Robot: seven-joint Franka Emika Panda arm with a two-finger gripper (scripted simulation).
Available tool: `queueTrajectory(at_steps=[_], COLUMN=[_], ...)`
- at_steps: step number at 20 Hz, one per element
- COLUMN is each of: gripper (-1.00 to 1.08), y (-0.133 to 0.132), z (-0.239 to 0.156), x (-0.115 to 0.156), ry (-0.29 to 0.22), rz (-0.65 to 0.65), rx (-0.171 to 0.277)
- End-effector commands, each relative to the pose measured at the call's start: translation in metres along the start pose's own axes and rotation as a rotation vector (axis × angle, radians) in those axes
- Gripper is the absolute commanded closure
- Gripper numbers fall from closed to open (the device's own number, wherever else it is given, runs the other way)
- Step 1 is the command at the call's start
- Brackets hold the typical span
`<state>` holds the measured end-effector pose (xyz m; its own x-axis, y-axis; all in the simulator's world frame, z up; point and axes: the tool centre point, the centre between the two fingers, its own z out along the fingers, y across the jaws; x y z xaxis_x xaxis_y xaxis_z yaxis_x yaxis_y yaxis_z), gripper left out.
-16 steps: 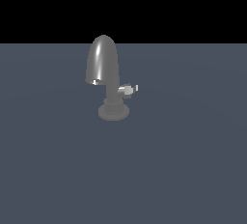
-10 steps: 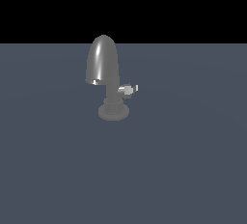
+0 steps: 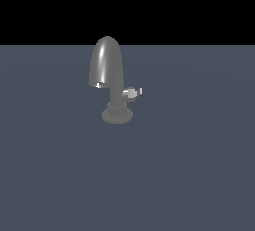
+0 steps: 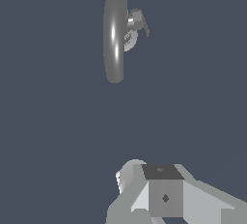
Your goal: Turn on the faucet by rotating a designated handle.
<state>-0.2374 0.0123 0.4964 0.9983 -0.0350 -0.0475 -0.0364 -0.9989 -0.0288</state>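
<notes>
The faucet (image 3: 106,65) is dark grey and glossy, with a tall arched spout over a short neck and a round ribbed base. It stands on the flat grey surface in the middle of the exterior view. The handle (image 3: 132,92), a small silvery stub with a thin lever tip, sticks out from the neck toward the exterior view's right. No arm shows in the exterior view. The wrist view looks down on the faucet (image 4: 115,35) and its handle (image 4: 138,21). Only part of the gripper (image 4: 159,191) shows at the frame edge, well away from the faucet. Its jaws cannot be made out.
A plain blue-grey surface (image 3: 189,175) stretches all around the faucet, with a black background behind its far edge. No other object shows.
</notes>
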Motion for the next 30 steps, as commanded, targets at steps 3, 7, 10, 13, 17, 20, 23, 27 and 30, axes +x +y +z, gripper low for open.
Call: queueTrajectory(at_steps=[3,7,10,13,17,20,23,27,30], gripper=[1.08,1.08,1.08,1.08,1.08,1.08,1.08,1.08,1.08], y=[-0.006,-0.011,-0.015,-0.018,-0.021,-0.022,-0.023,-0.022,-0.021], z=[0.000,0.001,0.002,0.004,0.008,0.012,0.017,0.025,0.032], x=[0.017,0.036,0.052,0.068,0.089,0.105,0.121,0.143,0.159], ry=[-0.055,-0.118,-0.167,-0.216,-0.284,-0.335,-0.388,-0.459,-0.513], rz=[0.051,0.109,0.154,0.200,0.263,0.310,0.359,0.425,0.475], rx=[0.025,0.053,0.075,0.097,0.128,0.151,0.174,0.207,0.231])
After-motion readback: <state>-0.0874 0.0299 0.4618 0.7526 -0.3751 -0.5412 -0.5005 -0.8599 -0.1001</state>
